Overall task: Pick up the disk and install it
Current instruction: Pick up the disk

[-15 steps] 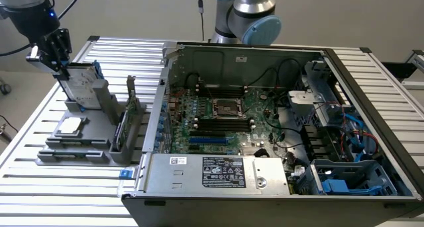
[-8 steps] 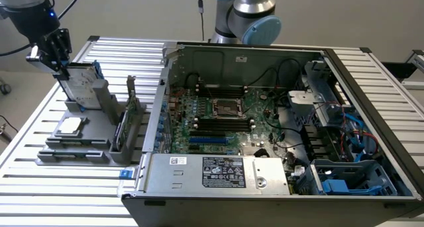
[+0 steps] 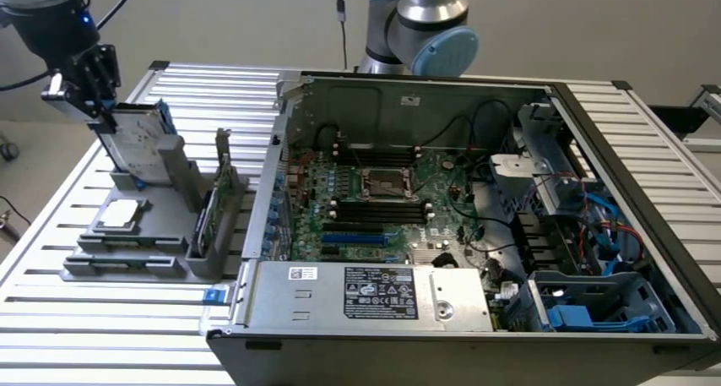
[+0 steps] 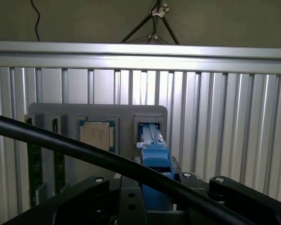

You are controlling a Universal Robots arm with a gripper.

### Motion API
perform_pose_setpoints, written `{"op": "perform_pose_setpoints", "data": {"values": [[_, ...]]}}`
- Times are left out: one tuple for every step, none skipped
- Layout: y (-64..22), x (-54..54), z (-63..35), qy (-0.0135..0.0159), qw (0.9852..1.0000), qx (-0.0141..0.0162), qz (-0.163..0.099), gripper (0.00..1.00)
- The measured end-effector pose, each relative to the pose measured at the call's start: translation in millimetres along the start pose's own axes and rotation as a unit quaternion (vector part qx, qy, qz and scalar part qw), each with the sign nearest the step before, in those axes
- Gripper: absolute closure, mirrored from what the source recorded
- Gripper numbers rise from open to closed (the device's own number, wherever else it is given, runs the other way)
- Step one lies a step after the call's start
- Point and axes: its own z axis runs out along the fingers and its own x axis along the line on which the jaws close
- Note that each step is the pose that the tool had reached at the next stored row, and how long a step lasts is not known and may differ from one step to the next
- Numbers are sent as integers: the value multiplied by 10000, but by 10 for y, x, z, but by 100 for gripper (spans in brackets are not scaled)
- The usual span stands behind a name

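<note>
Finds, at the exterior view's left, the end effector (image 3: 96, 116) clenched on the upper edge of the disk (image 3: 141, 145), one jaw to each side of it. Records the disk standing on edge and leaning slightly, lower end down at the tall slot of the grey holder (image 3: 169, 263) on the slatted desk (image 3: 67, 318); cannot tell whether seated or just clear. Judges the top-edge grip as suited to a straight pull along that slot, faces kept parallel to the slot walls. Describes the disk as a flat silver-grey metal slab with a pale label and blue plastic rails along its edges; confirms a blue rail between the jaws in the wrist view. Notes, on the same holder, a small square chip (image 3: 121, 214) lying flat and a green circuit card (image 3: 208, 221) upright in its own slot, both apart from the jaws. Sees, further right, the computer case (image 3: 417, 82) lying open, motherboard (image 3: 372, 200) exposed, blue drive bay (image 3: 586, 314) at its near corner; judges the case laid open for access from above.
</note>
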Motion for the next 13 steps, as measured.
{"op": "perform_pose_setpoints", "data": {"values": [[0,0,-16,0,10000,1,0,67],[0,0,-37,0,10000,1,0,67],[-1,0,-62,0,10000,0,0,67],[-1,1,-88,0,10000,0,0,67],[-1,1,-117,0,10000,0,0,67],[-2,2,-147,0,10000,0,0,67],[-3,3,-182,0,10000,1,0,67],[-2,3,-223,0,10000,0,0,67],[-3,4,-268,0,10000,0,0,67],[-4,4,-311,0,10000,1,0,67],[-6,5,-357,1,10000,0,0,67],[-7,6,-402,0,10000,0,0,67],[-8,7,-448,0,10000,0,-1,67]]}}
